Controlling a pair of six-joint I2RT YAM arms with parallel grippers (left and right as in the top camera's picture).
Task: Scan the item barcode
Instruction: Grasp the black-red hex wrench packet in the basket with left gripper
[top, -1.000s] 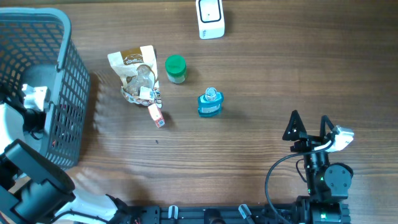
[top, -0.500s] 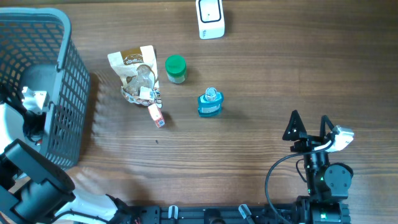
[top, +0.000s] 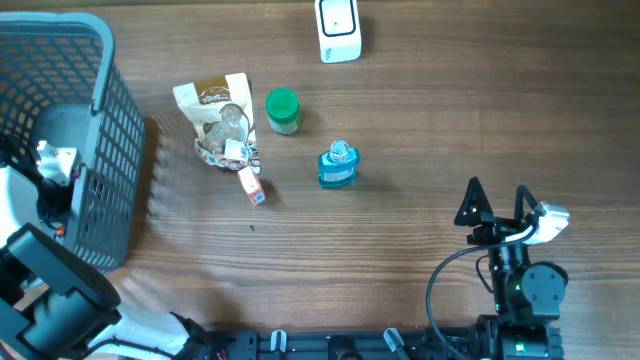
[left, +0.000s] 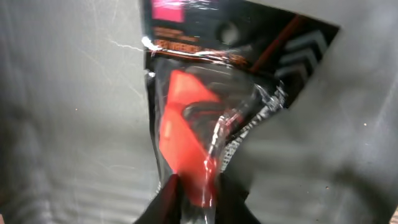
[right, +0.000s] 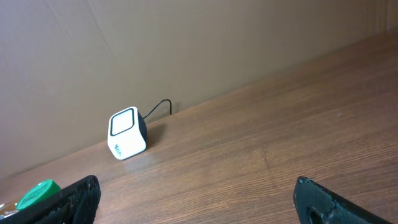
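The clear plastic packet (left: 186, 118) with a red part inside is lying in the grey basket (top: 105, 110), at the left end of the desk (top: 420, 130). The left hand (left: 198, 198) is pinching its lower edge between almost closed fingers. The right hand (right: 196, 199) is standing wide open and empty, well apart from the white scanner (top: 338, 28).

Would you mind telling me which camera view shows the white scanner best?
The right wrist view: the white scanner stands whole there, front face showing. The overhead view shows only its top, at the frame's upper edge. The left wrist view misses it, filled by a red packet.
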